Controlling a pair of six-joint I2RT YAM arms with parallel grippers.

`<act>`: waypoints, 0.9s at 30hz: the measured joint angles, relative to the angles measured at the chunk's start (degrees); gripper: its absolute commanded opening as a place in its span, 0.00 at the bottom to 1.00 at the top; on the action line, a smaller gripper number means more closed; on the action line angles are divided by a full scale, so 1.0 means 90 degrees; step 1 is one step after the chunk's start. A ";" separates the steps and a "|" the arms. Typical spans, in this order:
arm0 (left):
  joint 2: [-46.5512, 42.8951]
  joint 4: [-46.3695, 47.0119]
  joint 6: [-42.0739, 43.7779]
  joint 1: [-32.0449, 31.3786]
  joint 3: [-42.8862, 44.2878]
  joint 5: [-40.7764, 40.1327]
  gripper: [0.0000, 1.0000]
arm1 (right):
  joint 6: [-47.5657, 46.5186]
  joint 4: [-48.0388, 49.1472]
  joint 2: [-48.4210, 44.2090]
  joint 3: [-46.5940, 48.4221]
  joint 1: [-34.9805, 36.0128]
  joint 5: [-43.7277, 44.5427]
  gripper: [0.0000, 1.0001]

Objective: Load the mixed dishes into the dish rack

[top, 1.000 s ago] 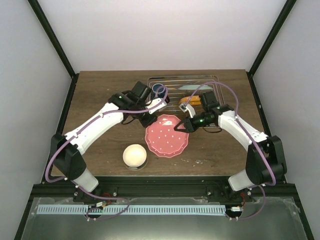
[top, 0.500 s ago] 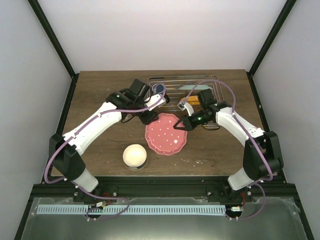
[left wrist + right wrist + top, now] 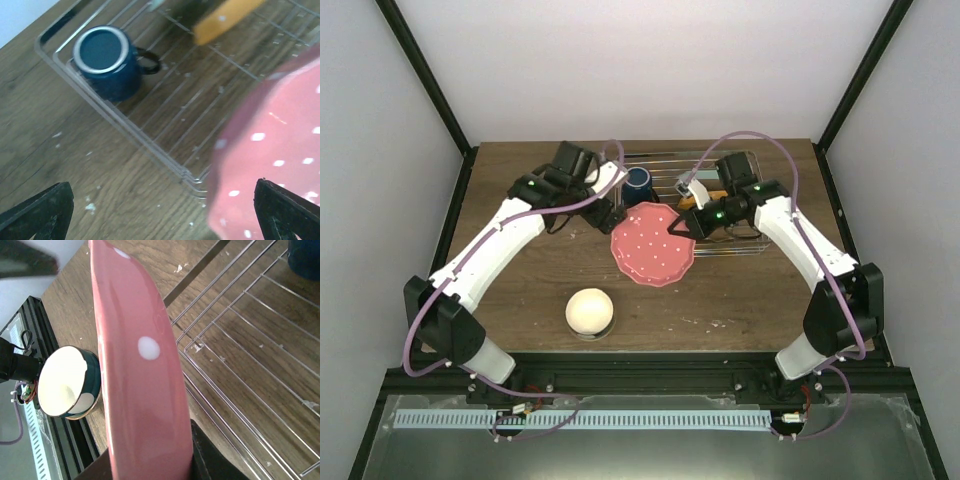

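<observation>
The tabletop (image 3: 520, 290) reads as dark brown wood to me, matt, grain showing, with a few pale specks on it. The dish rack (image 3: 150, 145) is thin metal wire, chrome-bright and shiny. That blue mug (image 3: 112, 65) looks like glazed ceramic, smooth and glossy, with a paler, duller ring around the end facing my left wrist cam. The pink plate (image 3: 145, 380) is smooth with a soft sheen, its white dots just as slick. The cream-white bowl (image 3: 60, 385) looks glossy inside too. The arm shells (image 3: 500, 240) seem to be smooth white plastic, and the joints are matt black.
</observation>
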 measured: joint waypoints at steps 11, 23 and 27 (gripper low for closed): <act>0.0015 0.0095 -0.0442 0.0617 0.0032 -0.0226 1.00 | -0.0959 -0.1003 -0.0032 0.1384 0.0002 0.1365 0.01; 0.0168 0.0194 -0.0515 0.0619 0.0151 -0.0073 1.00 | -0.3378 -0.0947 -0.1571 0.1542 0.0000 0.3415 0.01; 0.0168 0.0197 -0.0512 0.0619 0.0151 -0.0078 1.00 | -0.4012 -0.0891 -0.1991 0.1154 0.0002 0.3891 0.01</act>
